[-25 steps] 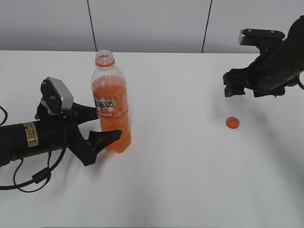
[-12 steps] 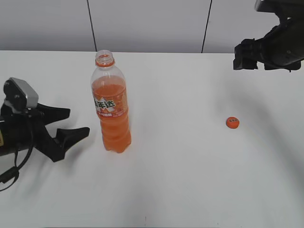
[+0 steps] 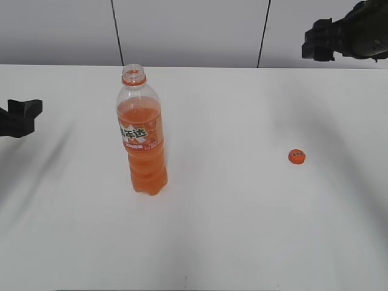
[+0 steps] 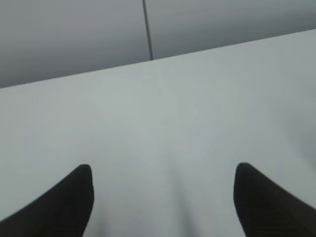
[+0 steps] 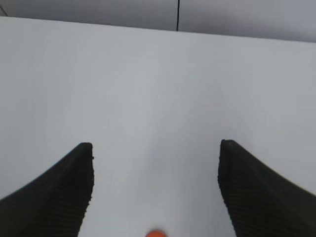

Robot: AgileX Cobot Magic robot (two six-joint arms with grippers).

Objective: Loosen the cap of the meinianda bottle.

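Already uncapped, the meinianda bottle (image 3: pixel 142 136) stands upright left of centre on the white table (image 3: pixel 242 230), its cap (image 3: pixel 296 156) lying well apart to the right. Largely full, the bottle looks heavy, smooth and slippery; its labelled waist seems the surest hold. The left gripper (image 4: pixel 163 195) and right gripper (image 5: pixel 155 173) are both spread wide, empty, well away from the bottle.

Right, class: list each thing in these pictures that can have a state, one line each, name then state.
meinianda bottle: upright on the table, uncapped, nothing holding it
cap: off the bottle, lying on the table, apart from it
left hand: open, empty
right hand: open, empty, raised above the cap
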